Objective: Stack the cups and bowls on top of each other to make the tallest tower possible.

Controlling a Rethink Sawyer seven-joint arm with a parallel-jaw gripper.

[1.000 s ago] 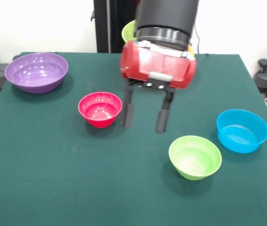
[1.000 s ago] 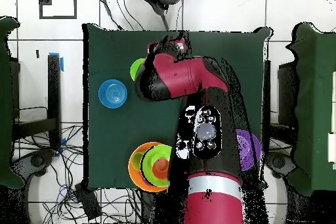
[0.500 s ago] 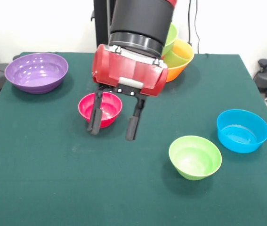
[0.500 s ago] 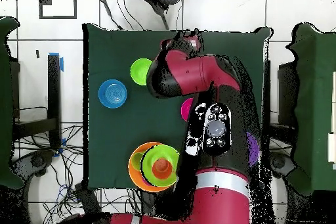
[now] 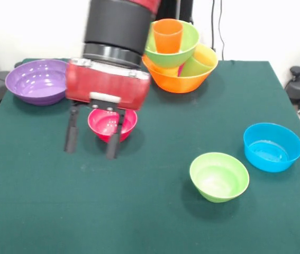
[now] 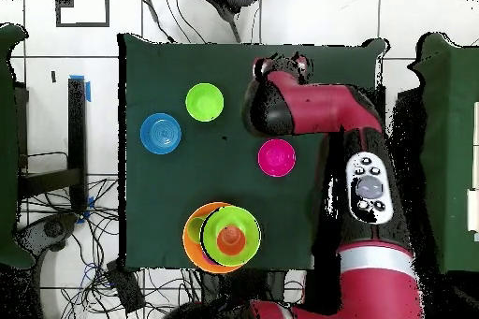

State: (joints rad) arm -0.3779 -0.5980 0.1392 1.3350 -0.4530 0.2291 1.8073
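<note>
**Gripper spread above the cloth, tower at the table's far edge**

While the gripper [image 5: 90, 141] hangs over the green table [image 5: 155, 222] with its 2 dark fingers [image 5: 71, 136] spread wide and pinching nothing, the small pink-red bowl [image 5: 112, 122] sits just behind them, partly hidden by the right-hand finger in the front view. The fingertips do not touch the cloth.

Behind the red wrist housing [image 5: 107, 88] stands the tower [image 5: 177, 53]: the large orange bowl [image 5: 179, 80] at the base, a yellow tumbler [image 5: 205, 54] and a light-green tumbler [image 5: 194, 67] tilted inside it, the large light-green bowl [image 5: 189, 45] resting on them at a slant, and the orange-red tumbler [image 5: 167, 35] upright in that bowl. From overhead the tower [image 6: 222, 237] shows as nested rings near the table's lower edge.

At the front view's left edge sits the wide purple bowl [image 5: 40, 80]. Toward the right, the small light-green bowl [image 5: 219, 177] and the medium blue bowl [image 5: 272, 146] stand near each other, apart, both upright and empty. Overhead, the arm [image 6: 318, 119] covers the purple bowl.
</note>
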